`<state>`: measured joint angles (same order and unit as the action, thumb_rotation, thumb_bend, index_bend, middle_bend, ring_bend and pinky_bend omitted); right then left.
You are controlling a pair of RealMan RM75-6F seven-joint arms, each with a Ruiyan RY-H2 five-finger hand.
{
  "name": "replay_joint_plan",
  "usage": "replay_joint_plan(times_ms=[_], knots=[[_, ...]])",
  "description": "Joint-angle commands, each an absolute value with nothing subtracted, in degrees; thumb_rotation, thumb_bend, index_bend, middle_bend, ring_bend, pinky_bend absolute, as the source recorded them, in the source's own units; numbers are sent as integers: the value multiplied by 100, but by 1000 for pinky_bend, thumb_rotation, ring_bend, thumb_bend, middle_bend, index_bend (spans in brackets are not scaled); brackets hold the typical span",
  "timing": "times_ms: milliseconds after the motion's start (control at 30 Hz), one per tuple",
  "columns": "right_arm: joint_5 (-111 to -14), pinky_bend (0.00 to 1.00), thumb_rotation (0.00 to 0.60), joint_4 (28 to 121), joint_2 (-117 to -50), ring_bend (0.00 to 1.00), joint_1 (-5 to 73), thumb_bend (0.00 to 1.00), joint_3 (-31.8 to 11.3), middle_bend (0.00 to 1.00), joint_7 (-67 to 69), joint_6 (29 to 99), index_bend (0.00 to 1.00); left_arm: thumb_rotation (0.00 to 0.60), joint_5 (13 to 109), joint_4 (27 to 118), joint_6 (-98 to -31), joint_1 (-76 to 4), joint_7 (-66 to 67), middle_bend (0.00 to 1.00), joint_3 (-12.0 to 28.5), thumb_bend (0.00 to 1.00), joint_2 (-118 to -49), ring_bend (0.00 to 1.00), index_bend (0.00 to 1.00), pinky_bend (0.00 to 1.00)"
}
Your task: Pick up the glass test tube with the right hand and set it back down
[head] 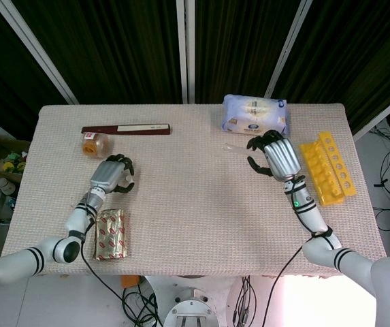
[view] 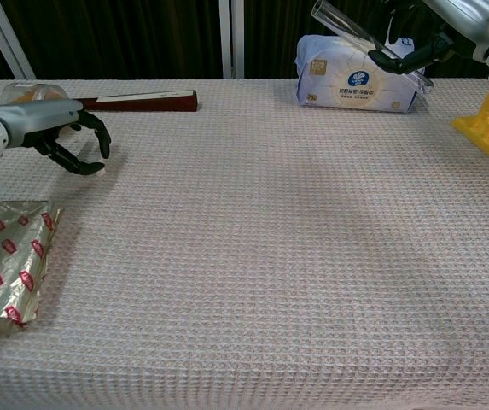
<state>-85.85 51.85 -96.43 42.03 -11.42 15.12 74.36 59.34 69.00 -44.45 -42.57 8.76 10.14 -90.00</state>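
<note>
The glass test tube (view: 346, 26) is clear and long, held off the table at a slant in front of the tissue pack. My right hand (view: 427, 38) grips its right end, with fingers wrapped round it. In the head view the tube (head: 236, 146) sticks out to the left of the right hand (head: 276, 155) and is faint against the cloth. My left hand (head: 110, 175) hovers low over the left of the table with fingers bent and spread, and a small white bit shows at the tip of its lower finger.
A blue-white tissue pack (head: 254, 114) lies at the back behind the tube. A yellow tube rack (head: 327, 168) stands by the right edge. On the left are a dark red box (head: 126, 129), a small jar (head: 94, 144) and a gold foil packet (head: 110, 234).
</note>
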Motion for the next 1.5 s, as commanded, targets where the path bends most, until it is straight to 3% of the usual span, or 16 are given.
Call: replay_joint_plan(times_ms=[33, 167, 300, 367, 800, 1133, 1300, 1500], knots=[[-8581, 360, 600, 5184, -9644, 462, 4198, 546, -1142, 646, 1513, 7430, 737, 477, 5946, 6868, -4468, -4256, 887, 208, 1002, 363, -9013, 112, 435, 140], [-8577, 360, 600, 5177, -9652, 462, 4195, 547, -1144, 649, 1511, 7419, 739, 489, 5959, 6857, -4496, -4249, 864, 208, 1005, 362, -9013, 112, 436, 141], [-8572, 360, 600, 5162, -9668, 462, 4197, 547, -1140, 650, 1509, 7394, 740, 589, 5996, 6825, -4499, -4252, 840, 208, 991, 361, -9034, 112, 437, 142], [-8567, 360, 600, 5154, -9675, 462, 4198, 547, -1144, 650, 1514, 7386, 740, 600, 5994, 6815, -4489, -4253, 832, 208, 989, 361, -9041, 112, 438, 142], [-8549, 360, 600, 5090, -9700, 464, 4191, 546, -1153, 651, 1524, 7359, 748, 600, 5937, 6831, -4420, -4253, 716, 208, 1019, 376, -9025, 112, 458, 142], [-8539, 360, 600, 5088, -9701, 464, 4180, 546, -1135, 653, 1531, 7307, 754, 600, 5987, 6750, -4597, -4211, 626, 242, 1068, 460, -9108, 112, 549, 155], [-8550, 360, 600, 5196, -9699, 472, 4166, 547, -1052, 660, 1606, 7173, 767, 600, 6178, 7030, -4996, -4017, 186, 256, 1207, 480, -8999, 122, 563, 159], [-8628, 360, 600, 5324, -9852, 480, 4245, 547, -914, 666, 1811, 6918, 789, 600, 6756, 7781, -5950, -3606, -824, 281, 1468, 481, -8730, 153, 564, 184]])
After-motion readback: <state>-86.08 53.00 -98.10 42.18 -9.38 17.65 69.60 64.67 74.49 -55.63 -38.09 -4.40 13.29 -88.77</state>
